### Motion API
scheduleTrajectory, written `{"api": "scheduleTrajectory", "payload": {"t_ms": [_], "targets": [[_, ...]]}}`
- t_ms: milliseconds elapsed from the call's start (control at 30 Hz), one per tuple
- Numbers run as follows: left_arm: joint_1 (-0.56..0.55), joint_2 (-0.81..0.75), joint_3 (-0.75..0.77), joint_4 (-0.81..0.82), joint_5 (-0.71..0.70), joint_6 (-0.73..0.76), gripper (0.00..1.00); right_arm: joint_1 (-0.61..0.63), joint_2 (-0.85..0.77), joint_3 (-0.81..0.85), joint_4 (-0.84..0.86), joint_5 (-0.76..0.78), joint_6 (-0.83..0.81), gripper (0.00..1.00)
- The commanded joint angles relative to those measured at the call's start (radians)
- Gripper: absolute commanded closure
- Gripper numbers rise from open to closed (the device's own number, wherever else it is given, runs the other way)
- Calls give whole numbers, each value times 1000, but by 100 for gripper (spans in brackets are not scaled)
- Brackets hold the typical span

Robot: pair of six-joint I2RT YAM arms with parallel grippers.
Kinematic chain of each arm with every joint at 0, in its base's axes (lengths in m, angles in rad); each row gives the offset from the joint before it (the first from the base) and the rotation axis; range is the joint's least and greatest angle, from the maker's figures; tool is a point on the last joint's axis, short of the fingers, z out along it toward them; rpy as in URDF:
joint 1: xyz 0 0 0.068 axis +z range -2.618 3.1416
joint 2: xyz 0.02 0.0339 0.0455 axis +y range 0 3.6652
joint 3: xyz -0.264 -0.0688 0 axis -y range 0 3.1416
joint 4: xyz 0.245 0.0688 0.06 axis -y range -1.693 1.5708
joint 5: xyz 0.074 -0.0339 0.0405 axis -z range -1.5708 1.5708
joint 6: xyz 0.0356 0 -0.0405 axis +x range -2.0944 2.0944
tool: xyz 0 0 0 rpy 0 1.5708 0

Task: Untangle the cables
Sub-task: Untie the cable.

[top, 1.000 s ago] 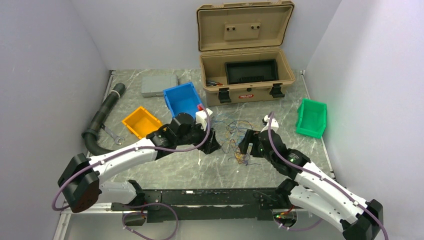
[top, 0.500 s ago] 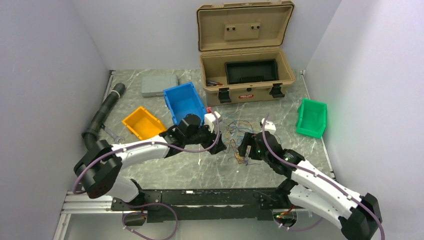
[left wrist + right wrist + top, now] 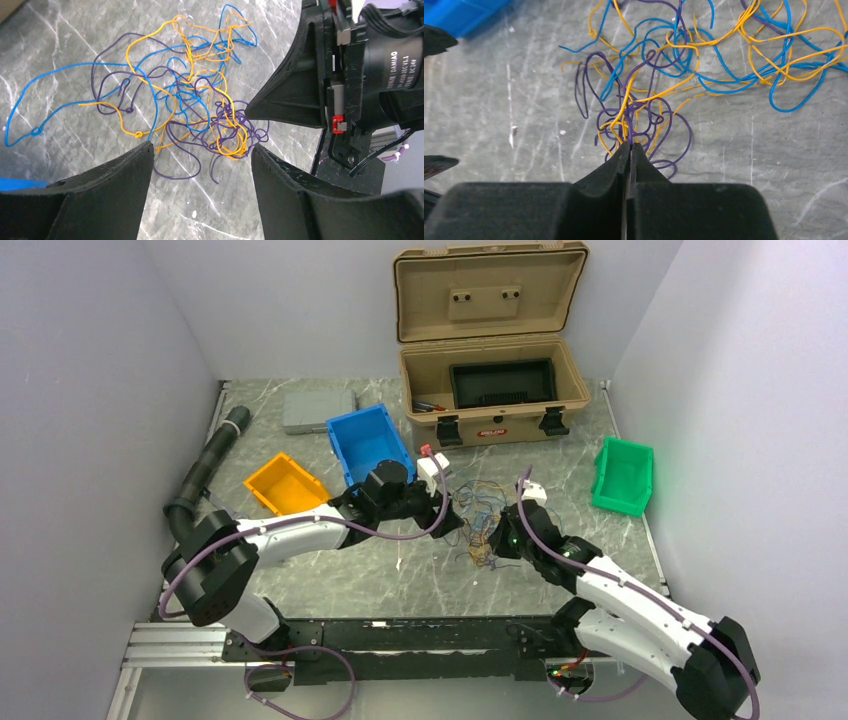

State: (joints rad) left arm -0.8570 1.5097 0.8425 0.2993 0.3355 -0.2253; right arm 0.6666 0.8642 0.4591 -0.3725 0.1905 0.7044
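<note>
Lying flat on the grey marbled tabletop [image 3: 330, 575], the cables [image 3: 478, 508] form a loose tangle of thin blue, purple and orange-yellow strands at the centre of the top view, between the two grippers.

Right gripper [image 3: 629, 148]: the jaws are pressed together on the cables. Purple and orange-yellow strands from a small dense knot run into the seam at the tips (right wrist view). From the left wrist, its pointed tip touches that knot at the 4 o'clock side of the tangle.

Left gripper [image 3: 200, 150]: the jaws stand apart and hold nothing. The tangle lies on the table beyond the gap, toward 12 o'clock in its own view. No strand touches either finger.

Positions relative to the tangle, top view:
- left gripper, just beside at 9 o'clock;
- right gripper, at 5 o'clock;
- blue bin [image 3: 368, 440], near at 10 o'clock;
- orange bin [image 3: 283, 483], farther out at 9 o'clock;
- green bin [image 3: 622, 475], well apart at 3 o'clock;
- tan case [image 3: 490, 360], lid open, at 12 o'clock;
- black corrugated hose [image 3: 205, 475], along the table's 9 o'clock edge.
</note>
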Motion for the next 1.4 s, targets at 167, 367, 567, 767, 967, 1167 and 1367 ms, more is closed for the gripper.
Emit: {"api": "scheduleTrajectory", "payload": {"t_ms": [167,367,567,767,967,1167,1367], "targets": [[2,73,-16,167,8,-37,26,-4,-145,113,-83,84,-51,100],[3,65,-21,164,-3,-36,25,-4,-195,154,-130,123,-66,100],[2,183,103,0,-6,-38,27,-4,-262,169,-207,227,-17,100],[3,256,181,-91,-17,-25,27,-4,-347,180,-372,483,132,100],[2,373,306,-237,-16,-24,30,-4,-409,170,-390,503,130,100],[2,423,351,-257,42,-22,40,-4,-406,162,-374,466,128,100],[4,330,292,-213,16,18,100,-5,-398,208,-519,597,278,100]]}}
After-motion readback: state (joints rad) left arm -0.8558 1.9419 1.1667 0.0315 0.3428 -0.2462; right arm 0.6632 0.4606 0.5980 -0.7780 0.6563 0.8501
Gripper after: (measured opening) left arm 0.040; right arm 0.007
